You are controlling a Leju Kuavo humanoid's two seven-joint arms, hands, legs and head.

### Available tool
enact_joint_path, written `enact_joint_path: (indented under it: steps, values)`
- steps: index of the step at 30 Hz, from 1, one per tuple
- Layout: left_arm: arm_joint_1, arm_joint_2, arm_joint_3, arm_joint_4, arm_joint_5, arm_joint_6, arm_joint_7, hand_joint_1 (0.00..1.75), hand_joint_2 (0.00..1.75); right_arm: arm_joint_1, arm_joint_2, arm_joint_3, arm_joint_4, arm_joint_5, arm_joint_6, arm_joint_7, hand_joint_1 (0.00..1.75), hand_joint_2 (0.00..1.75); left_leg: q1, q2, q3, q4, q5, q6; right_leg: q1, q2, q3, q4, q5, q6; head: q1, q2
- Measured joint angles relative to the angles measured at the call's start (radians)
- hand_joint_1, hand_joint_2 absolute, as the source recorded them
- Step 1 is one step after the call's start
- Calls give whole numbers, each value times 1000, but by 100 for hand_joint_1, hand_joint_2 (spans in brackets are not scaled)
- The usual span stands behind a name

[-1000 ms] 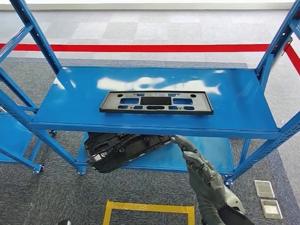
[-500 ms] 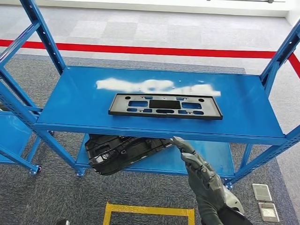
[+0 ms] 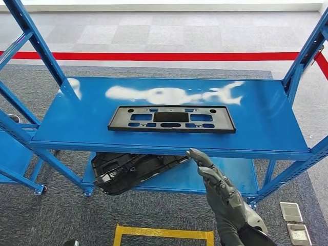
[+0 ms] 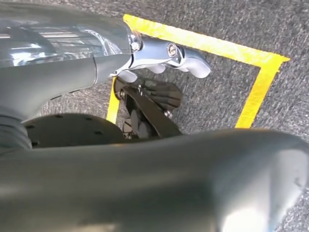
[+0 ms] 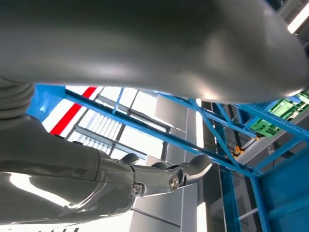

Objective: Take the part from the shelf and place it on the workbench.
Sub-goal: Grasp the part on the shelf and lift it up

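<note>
Blue steel shelf [image 3: 263, 115] spans the frame. Lower tier, centre-left: dark moulded part [image 3: 131, 170], overhanging the front edge. Upper tier, centre: flat black frame panel [image 3: 171, 119]. Lower right: right hand [image 3: 217, 190], fingers extended and apart, holding nothing, fingertips near the part's right end.

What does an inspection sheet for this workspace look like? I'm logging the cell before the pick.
Surface: blue shelf, top tier glossy with glare.
Job's things: flat black part on top tier; second black part on lower tier.
Clutter: nothing seen.
Hands: right hand open, below the top tier's front edge, holding nothing; left hand over the floor.
Cables: nothing seen.
Surroundings: grey carpet, yellow floor tape, red line, floor plates.
</note>
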Motion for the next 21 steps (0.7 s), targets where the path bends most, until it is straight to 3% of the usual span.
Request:
enact_joint_path:
  steps: [1,3,5,7,10,11,13,14,15,16,17,19,21]
  values:
    - [1,0,0,0,-1,-2,0,0,0,0,0,0,0,1,0,0,0,0,0,0,0,-13,24,2,0,1,4,0,-3,0,0,0]
    - [1,0,0,0,-3,-4,0,0,0,1,1,0,0,3,0,0,0,0,-2,0,45,-136,109,13,1,3,18,-1,-12,4,0,0]
    - [0,0,0,0,-6,-5,1,0,0,3,2,0,0,5,-1,0,0,0,-9,-1,90,-244,157,28,2,4,26,-1,-20,11,0,0]
    - [0,1,0,0,-10,-5,3,0,0,10,3,0,0,7,-4,0,0,0,-15,-1,99,-269,153,36,2,4,26,-3,-22,21,0,0]
    - [2,1,0,0,-15,-4,6,0,0,18,4,-1,-4,8,-13,0,0,0,-9,0,113,-293,155,46,4,2,26,10,-37,36,1,0]
    - [2,1,0,0,-17,-3,6,0,0,19,4,-1,-6,8,-15,0,0,0,-6,1,120,-301,157,50,5,2,13,42,-57,39,1,0]
    - [1,1,0,0,-19,-3,6,0,0,26,4,-2,-7,9,-17,0,0,0,-4,2,127,-305,155,56,4,3,-45,158,-112,41,1,0]
    - [1,0,0,0,-20,-3,7,0,0,30,4,-2,-7,9,-17,0,0,0,-5,2,129,-305,153,57,4,3,-79,215,-130,43,1,0]
    - [1,0,0,0,-21,-3,7,0,0,33,4,-3,-7,9,-18,0,0,0,-5,2,131,-305,151,57,3,3,-102,249,-130,45,1,0]
    - [2,0,0,0,-22,-3,7,0,0,35,4,-3,-8,9,-20,0,0,0,-5,2,134,-305,148,56,3,2,-109,245,-110,47,1,0]
    - [2,0,0,0,-25,-3,7,0,0,37,4,-4,-8,9,-22,0,0,0,-4,1,139,-304,144,54,2,2,-95,203,-73,48,1,0]
    - [2,1,0,0,-29,0,7,0,0,41,3,-5,-11,7,-29,0,0,0,-5,0,149,-301,134,45,1,1,-42,70,1,48,1,0]
    - [2,3,0,0,-34,5,7,0,0,45,2,-6,-16,4,-36,0,0,0,-8,0,151,-297,125,34,4,2,-14,2,23,38,1,0]
